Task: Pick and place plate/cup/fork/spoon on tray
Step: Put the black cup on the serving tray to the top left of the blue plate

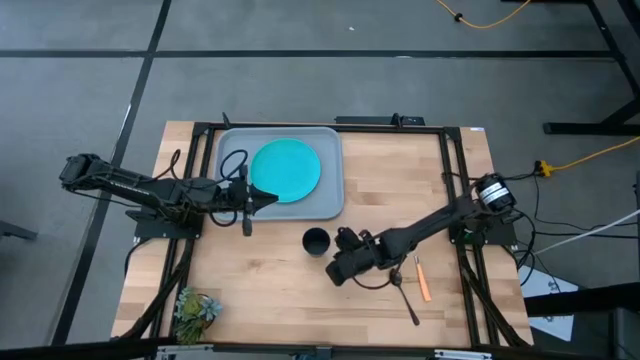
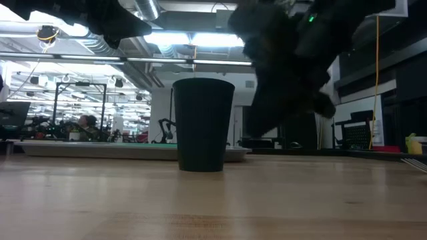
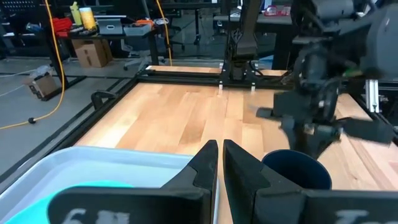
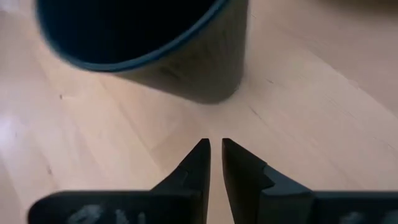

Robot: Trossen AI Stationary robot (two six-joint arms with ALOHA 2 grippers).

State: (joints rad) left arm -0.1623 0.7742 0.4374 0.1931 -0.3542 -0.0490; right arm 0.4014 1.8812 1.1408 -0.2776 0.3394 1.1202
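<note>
Layout of the light wooden worktop [image 1: 260,270]. The round flat teal plate [image 1: 285,168] lies inside the large grey-blue rectangular tray [image 1: 331,195] with raised rim, at the far middle of the worktop. The small dark navy cylindrical cup [image 1: 316,241] stands upright on the bare wood, mouth up, just near of the tray's right near corner and apart from it. The fork with silver tines and orange handle [image 1: 423,280] and the slim dark metal spoon [image 1: 405,293] lie side by side at the near right, long axes running near-to-far and slightly slanted; the spoon's bowl is at its far end.

The right pincer [image 1: 338,262] hangs just right of the cup, pointed toward it, fingers nearly closed on nothing. The left pincer [image 1: 272,199] sits over the tray's near rim beside the plate, fingers likewise drawn together and empty.
</note>
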